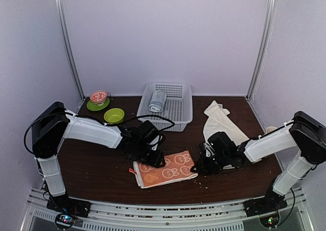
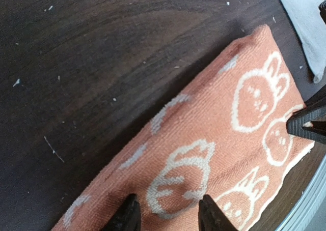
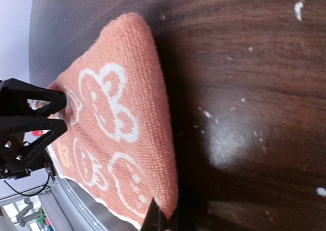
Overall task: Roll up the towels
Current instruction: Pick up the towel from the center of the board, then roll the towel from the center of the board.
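A dark wooden table (image 1: 102,175) fills the lower frame. A white basket (image 1: 178,120) sits at upper centre. The cream towel (image 1: 219,119) lies crumpled right of centre. The orange towel (image 1: 165,171) lies folded flat at lower centre. The left gripper (image 1: 153,157) is over its left end, fingers apart. The right gripper (image 1: 199,165) is pinched closed on its right edge.

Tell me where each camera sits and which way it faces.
Top external: above and behind the arm bases, looking down on the table; both arms, orange towel, cream towel show.
Left wrist: on the left gripper, facing down onto the orange towel; its two fingertips at the bottom.
Right wrist: on the right gripper, looking low along that towel; its fingertips at the bottom.
Shared: each wrist view shows the other gripper.
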You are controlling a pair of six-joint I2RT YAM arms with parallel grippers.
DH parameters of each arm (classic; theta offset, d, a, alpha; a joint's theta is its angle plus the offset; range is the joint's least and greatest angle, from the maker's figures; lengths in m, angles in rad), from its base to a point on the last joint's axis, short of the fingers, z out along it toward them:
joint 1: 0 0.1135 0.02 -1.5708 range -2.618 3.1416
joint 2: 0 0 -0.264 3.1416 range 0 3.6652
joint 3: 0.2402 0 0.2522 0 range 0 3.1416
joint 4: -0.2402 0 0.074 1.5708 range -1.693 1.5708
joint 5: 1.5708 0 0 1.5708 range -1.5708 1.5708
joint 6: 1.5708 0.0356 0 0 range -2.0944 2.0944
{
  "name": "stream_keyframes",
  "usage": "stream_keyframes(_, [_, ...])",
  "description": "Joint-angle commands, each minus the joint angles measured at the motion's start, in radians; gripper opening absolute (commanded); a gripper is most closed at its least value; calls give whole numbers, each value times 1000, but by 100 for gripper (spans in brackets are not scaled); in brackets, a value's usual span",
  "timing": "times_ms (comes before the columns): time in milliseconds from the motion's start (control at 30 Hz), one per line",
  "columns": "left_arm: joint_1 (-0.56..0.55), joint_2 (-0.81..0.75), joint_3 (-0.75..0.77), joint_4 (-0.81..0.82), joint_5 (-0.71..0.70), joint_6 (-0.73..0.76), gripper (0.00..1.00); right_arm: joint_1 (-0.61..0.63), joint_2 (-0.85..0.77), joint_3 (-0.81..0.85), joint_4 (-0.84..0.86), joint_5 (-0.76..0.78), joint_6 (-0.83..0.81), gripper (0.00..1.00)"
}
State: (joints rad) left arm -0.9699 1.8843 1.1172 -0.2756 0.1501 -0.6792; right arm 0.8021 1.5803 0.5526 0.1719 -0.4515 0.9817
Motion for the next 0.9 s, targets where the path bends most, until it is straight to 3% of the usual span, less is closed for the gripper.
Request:
stream_keyframes(0, [-3,8,-31,15,0,9,42,-4,-80,39,-271,136,-108,0])
stream_keyframes(400, [-4,-73,-67,51,49,-27,46,26,-178,218,-670,414,-310,0])
stream_keyframes(867, [-18,-42,-73,88,93,-28,43,186,-8,383,-716,534,-316,0])
